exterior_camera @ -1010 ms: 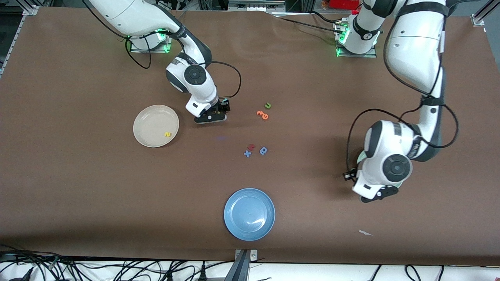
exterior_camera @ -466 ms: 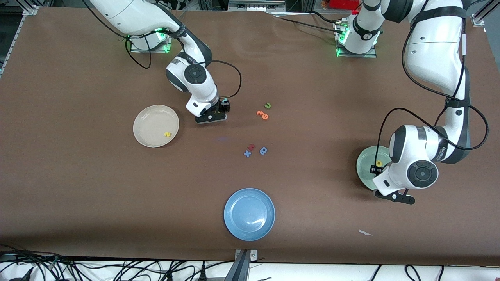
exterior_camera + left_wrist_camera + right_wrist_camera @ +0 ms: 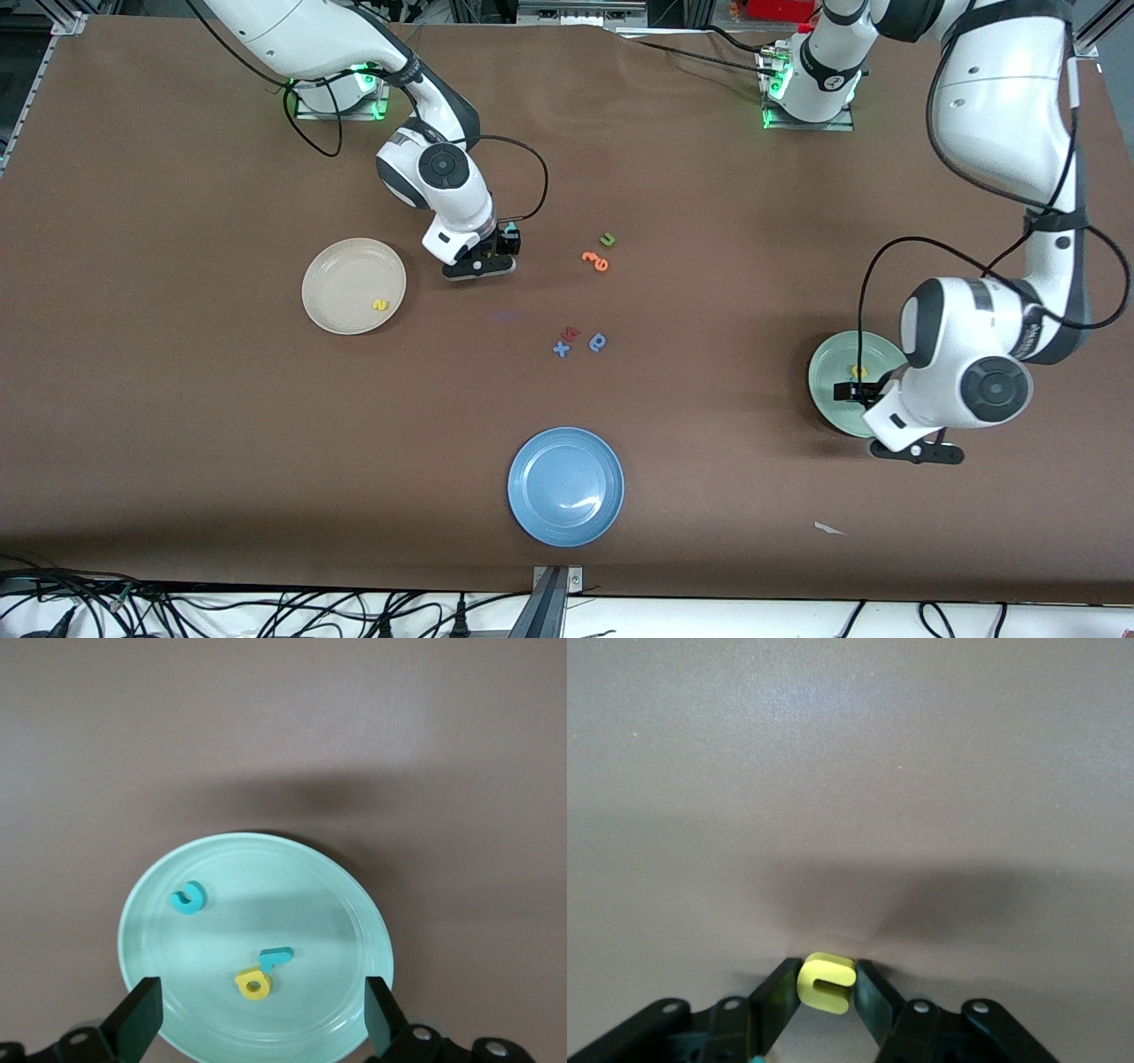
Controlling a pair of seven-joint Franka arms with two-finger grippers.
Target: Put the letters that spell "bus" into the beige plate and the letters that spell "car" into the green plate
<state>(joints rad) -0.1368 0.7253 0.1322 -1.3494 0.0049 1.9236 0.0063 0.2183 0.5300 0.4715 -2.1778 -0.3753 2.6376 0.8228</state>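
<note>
The right gripper (image 3: pixel 469 257) is down at the table, beside the beige plate (image 3: pixel 341 275), shut on the yellow u (image 3: pixel 827 982). A bit of teal (image 3: pixel 510 233) shows close by it; which letter it is I cannot tell. The yellow s (image 3: pixel 379 305) lies in the beige plate. The left gripper (image 3: pixel 257 1032) hangs open over the green plate (image 3: pixel 828 377), nothing between its fingers (image 3: pixel 135 1023). In that plate lie the teal c (image 3: pixel 188 897), the teal r (image 3: pixel 276 955) and the yellow a (image 3: pixel 253 984), the r touching the a.
A green u (image 3: pixel 608 239) and orange letters (image 3: pixel 596 260) lie mid-table. Nearer the front camera are a red letter (image 3: pixel 571 333), a blue x (image 3: pixel 561 348) and a blue looped letter (image 3: pixel 598 342). The blue plate (image 3: pixel 565 486) sits by the front edge.
The left gripper opened and shifted toward the left arm's end of the table, uncovering the green plate with the yellow a in it. The right gripper closed on the yellow u.
</note>
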